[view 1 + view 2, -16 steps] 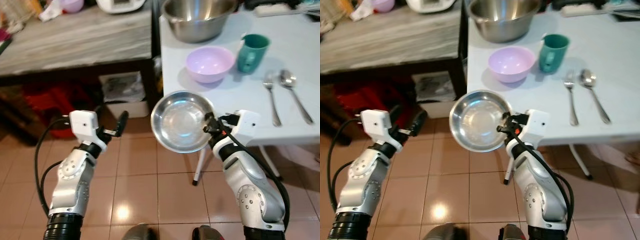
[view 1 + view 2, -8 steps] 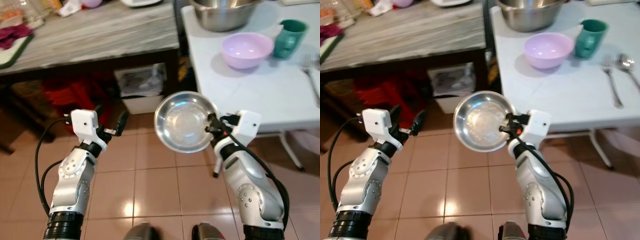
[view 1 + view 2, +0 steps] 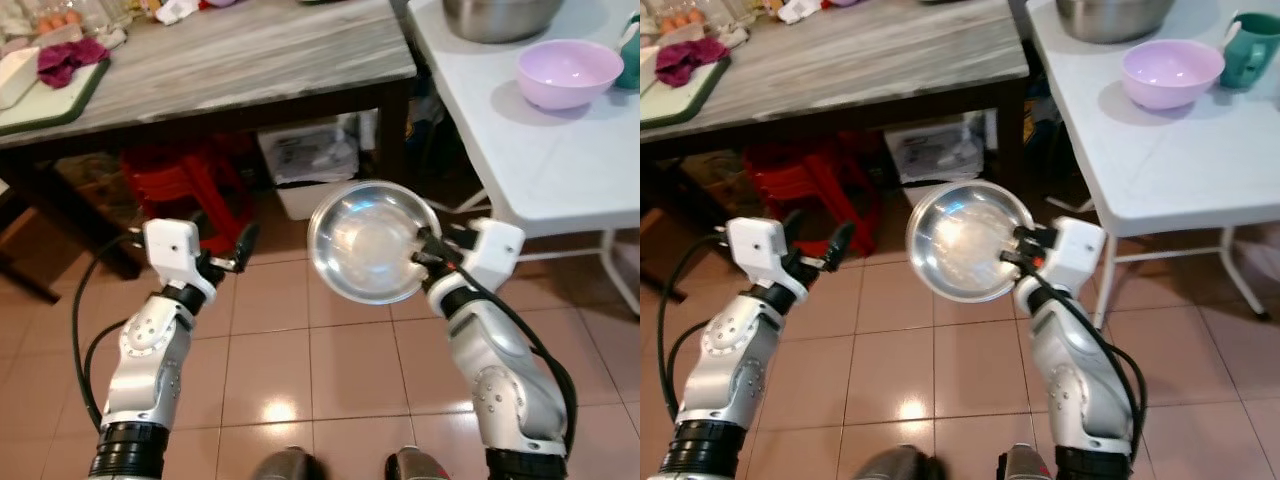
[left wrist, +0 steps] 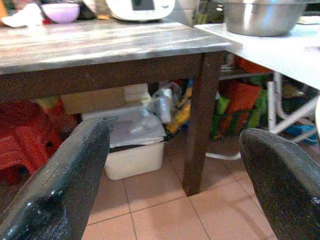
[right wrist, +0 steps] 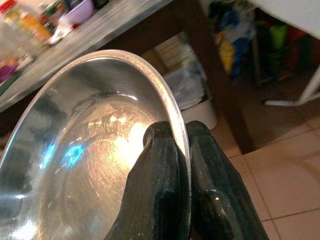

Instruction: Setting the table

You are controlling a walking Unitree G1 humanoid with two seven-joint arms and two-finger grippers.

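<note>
- Left eye view: you see your right gripper pinching the rim of a steel plate, which it holds up over the tiled floor, its hollow face turned toward the camera. The plate hangs clear of both tables, in front of the gap between them. Your left gripper is raised on the other side, well apart from the plate, with nothing in it.
- Left eye view, further off: a white table stands to your right with a lilac bowl on it and a large steel bowl behind that at the far edge. A grey wooden table stands to your left, with a red stool and a white bin underneath.
- Right eye view: you get the same scene, plus a green mug just beside the lilac bowl on the white table.
- Left wrist view: you look between two black fingers spread wide apart and holding nothing. Beyond them are the wooden table's dark leg and the white bin on the floor.
- Right wrist view: you see the two black fingertips closed tight on the plate's rim, one on each side of the edge, with the shiny inside of the plate spreading away from them.
</note>
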